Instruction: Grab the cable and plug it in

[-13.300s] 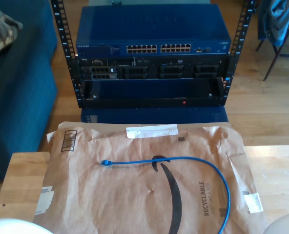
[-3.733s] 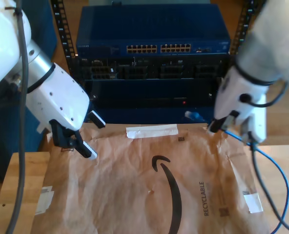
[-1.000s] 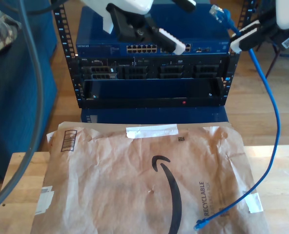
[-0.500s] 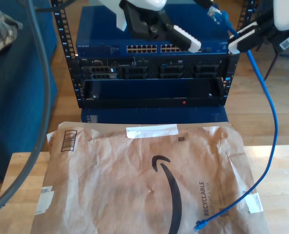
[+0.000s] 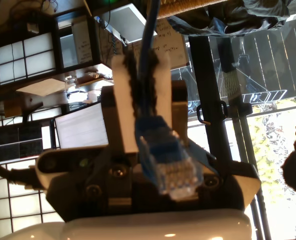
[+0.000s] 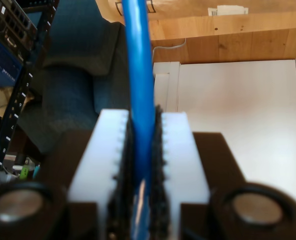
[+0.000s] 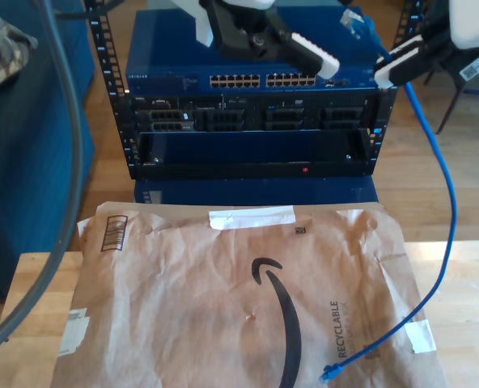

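You see my first hand (image 5: 142,59) open near the blue cable's plug (image 5: 170,165); my second hand (image 6: 142,116) clamps the cable, likely to steady it for the far switch (image 7: 167,61).

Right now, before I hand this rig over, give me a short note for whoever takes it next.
My second tool: shut on the thin bright blue network cable, held up at the exterior view's upper right.
My first tool: open, near the cable's blue-clear plug.
The cable's other end lies on the brown paper envelope.
Done: cable lifted.
Left: seat the plug in a port of the blue rack switch.
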